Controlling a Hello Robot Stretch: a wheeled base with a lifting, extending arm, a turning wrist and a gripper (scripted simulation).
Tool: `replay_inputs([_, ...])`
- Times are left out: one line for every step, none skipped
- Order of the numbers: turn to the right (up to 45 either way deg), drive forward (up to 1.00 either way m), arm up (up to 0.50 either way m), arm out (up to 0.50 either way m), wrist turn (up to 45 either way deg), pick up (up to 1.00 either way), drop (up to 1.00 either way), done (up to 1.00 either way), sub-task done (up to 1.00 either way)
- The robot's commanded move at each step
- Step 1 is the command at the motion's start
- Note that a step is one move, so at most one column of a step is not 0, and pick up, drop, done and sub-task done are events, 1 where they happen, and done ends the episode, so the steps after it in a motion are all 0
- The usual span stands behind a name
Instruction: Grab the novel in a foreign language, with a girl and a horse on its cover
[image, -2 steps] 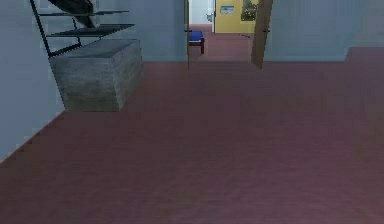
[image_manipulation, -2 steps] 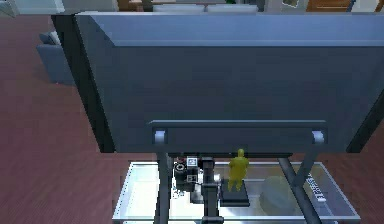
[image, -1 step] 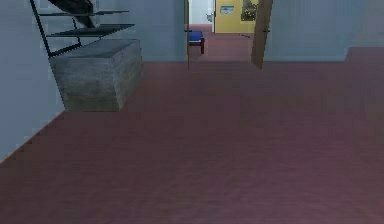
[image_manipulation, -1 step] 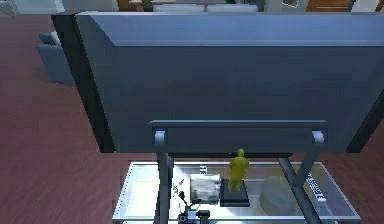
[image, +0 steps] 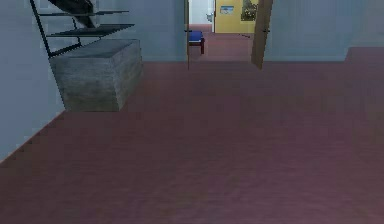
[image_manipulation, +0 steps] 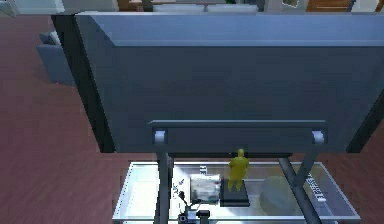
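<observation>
Where the novel is, I cannot tell. A novel is most likely light, flat and stiff, with a smooth cover that can slip, so a good hold is across its thin side, near the spine. In the arm side view a small dark shape at 6 o'clock looks like the claw. It sits over a glass table, so I cannot tell if it holds anything. A yellow figure stands there, and a big TV hangs close above, with hard edges to bump. Ahead the floor is wide, a doorway waits at 12 o'clock, and a stone block juts out at 10 o'clock
</observation>
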Motion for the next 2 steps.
replay_inputs([0.0, 0.00, 0.10, 0.00, 0.0, 0.00, 0.00, 0.00, 0.00])
replay_inputs([0.0, 0.00, 0.00, 0.00, 0.0, 0.00, 0.00, 1.00, 0.00])
